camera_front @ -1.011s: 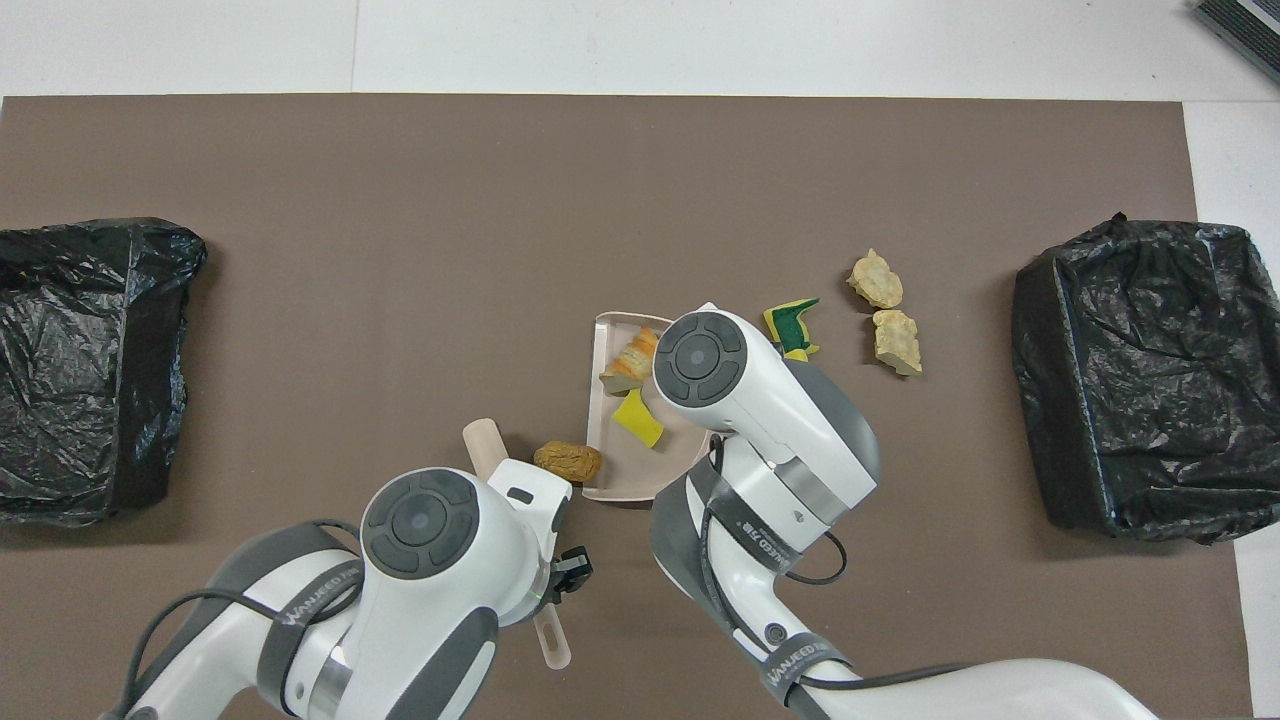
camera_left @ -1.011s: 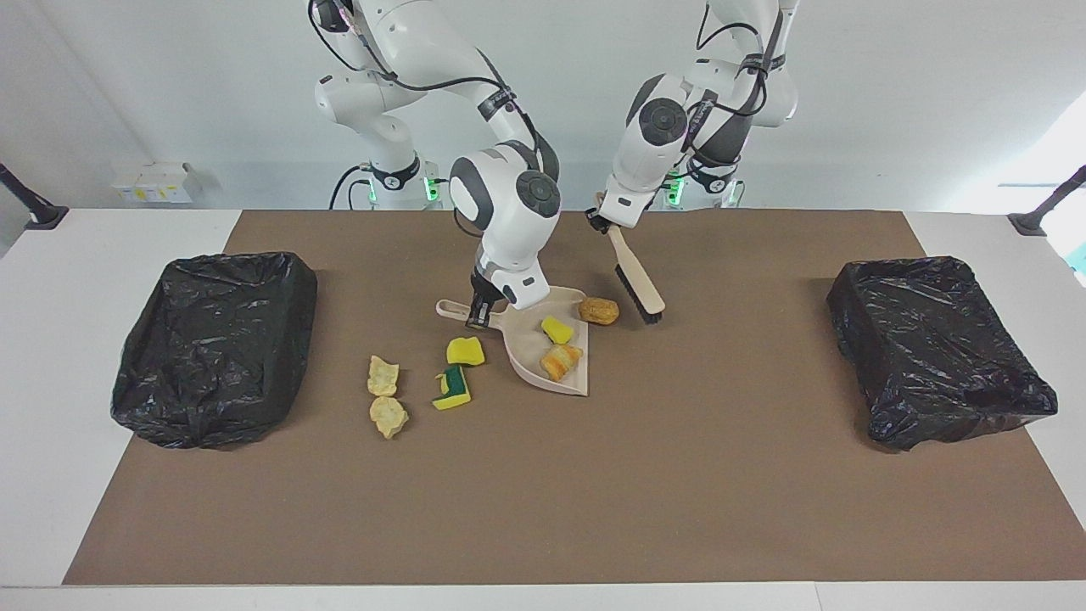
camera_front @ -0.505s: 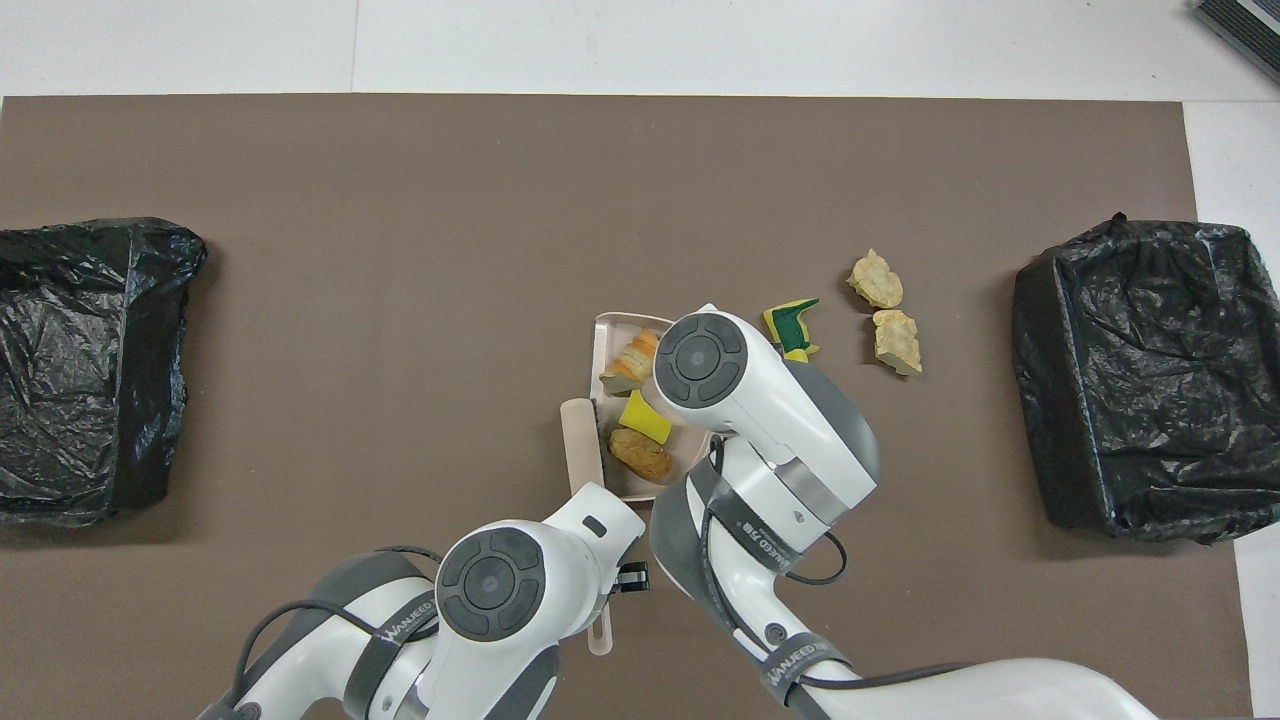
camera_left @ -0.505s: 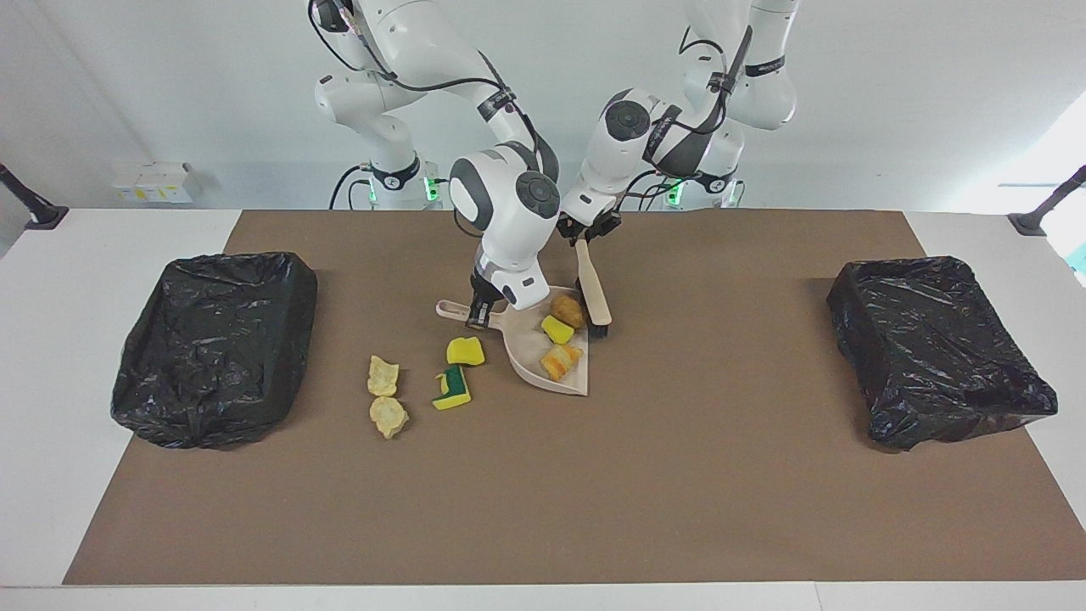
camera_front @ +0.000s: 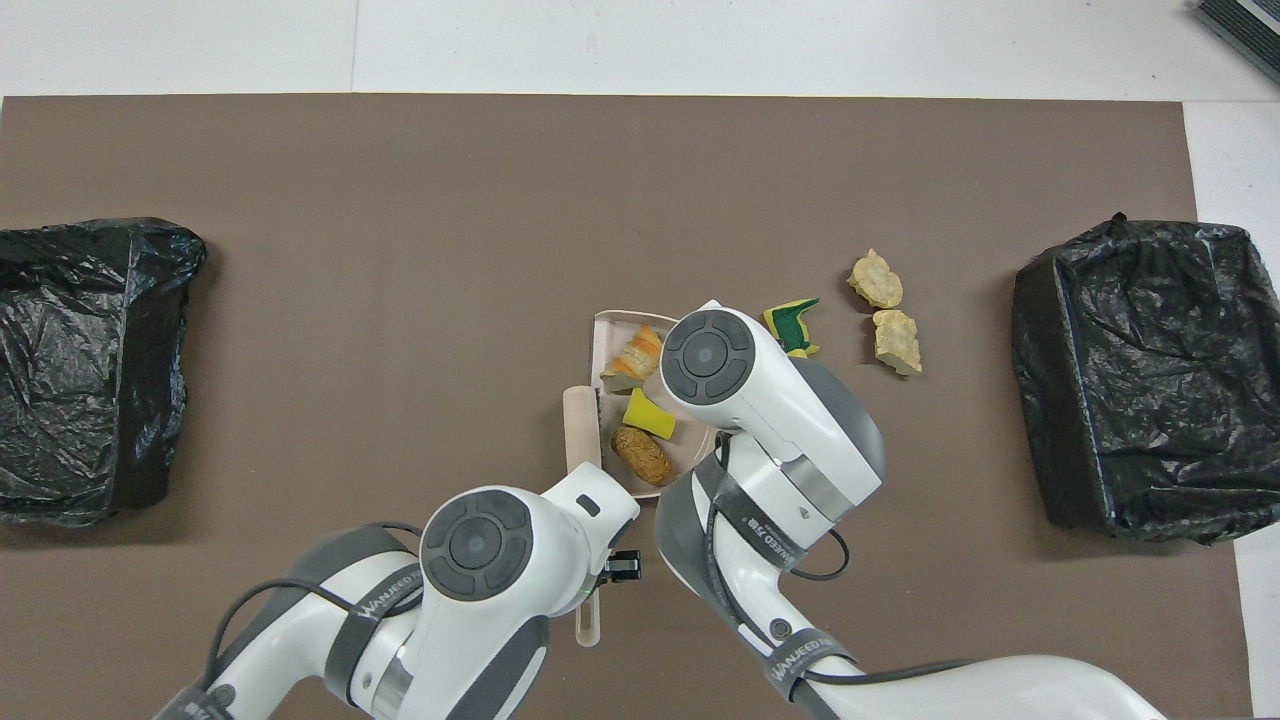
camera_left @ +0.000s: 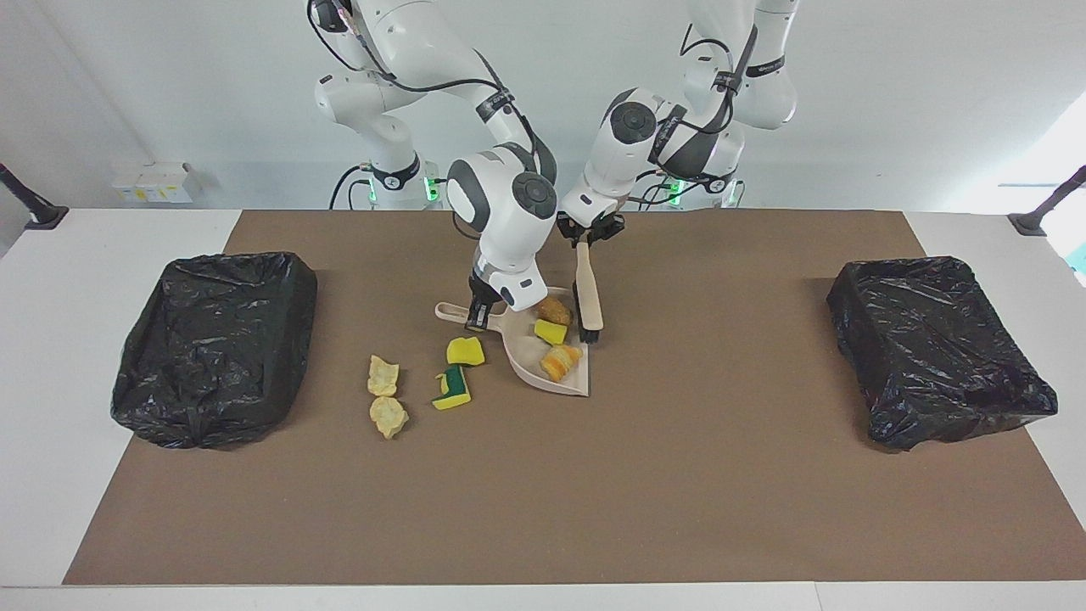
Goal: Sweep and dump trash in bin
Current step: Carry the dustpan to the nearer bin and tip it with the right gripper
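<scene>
Your right pincer (camera_left: pixel 478 318) was clamped on the handle of the beige dustpan (camera_left: pixel 543 365), which lay on the brown mat (camera_left: pixel 594 492) covering the table (camera_left: pixel 51 356). Your left pincer (camera_left: pixel 587 233) was closed around the handle of the beige brush (camera_left: pixel 588 293), whose bristles sat at the dustpan's open edge, just below that pincer.

Inside the pan, right beside the right pincer, you had three scraps of trash: an orange-brown lump (camera_left: pixel 555 310), a yellow sponge piece (camera_left: pixel 550 332) and an orange-and-beige lump (camera_left: pixel 562 362). Four more scraps lay on the mat outside the pan, toward the right arm's end of the table from that pincer: a yellow sponge (camera_left: pixel 465 350), a yellow-and-green sponge (camera_left: pixel 452 389) and two pale beige lumps (camera_left: pixel 383 395).

Two bins lined with black bags stood well apart from both pincers, one (camera_left: pixel 216 344) at the right arm's end of the table, the other (camera_left: pixel 937 348) at the left arm's end.
</scene>
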